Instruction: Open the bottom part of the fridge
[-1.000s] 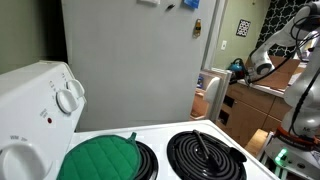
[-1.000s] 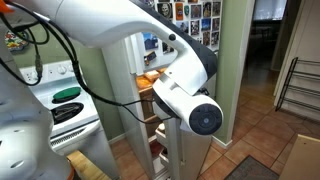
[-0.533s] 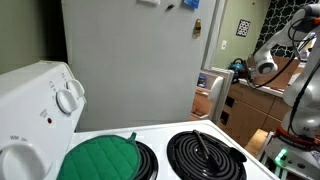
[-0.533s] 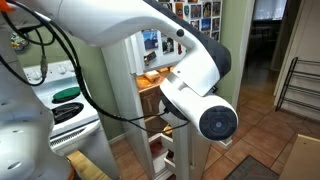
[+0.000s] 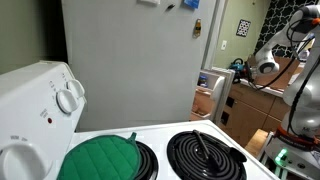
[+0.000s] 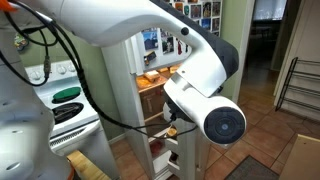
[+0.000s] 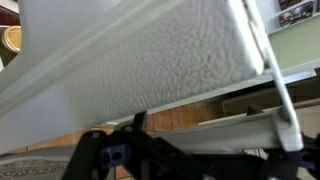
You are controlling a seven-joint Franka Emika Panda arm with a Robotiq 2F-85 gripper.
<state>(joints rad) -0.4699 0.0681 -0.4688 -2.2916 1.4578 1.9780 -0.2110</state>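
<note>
The fridge (image 5: 130, 55) is the tall white-grey box with small magnets on its flat side. Its lower door (image 5: 213, 92) stands partly open, and in an exterior view shelves with food (image 6: 150, 78) show inside. In the wrist view the door's white textured panel (image 7: 160, 60) fills the frame, with its pale edge (image 7: 200, 105) running across between the two black fingers. My gripper (image 7: 210, 135) sits at that edge with its jaws wide apart. In an exterior view the gripper (image 5: 240, 68) is at the door's outer edge. In the other it is hidden behind the arm (image 6: 200, 85).
A white stove (image 5: 150, 150) with black coil burners and a green pot holder (image 5: 100, 158) fills the foreground. A brown wooden cabinet (image 5: 255, 105) stands beyond the door. A tiled floor (image 6: 260, 140) and a doorway lie past the fridge.
The arm's wrist has moved slightly outward in the exterior view. The lower door has come slightly further open.
</note>
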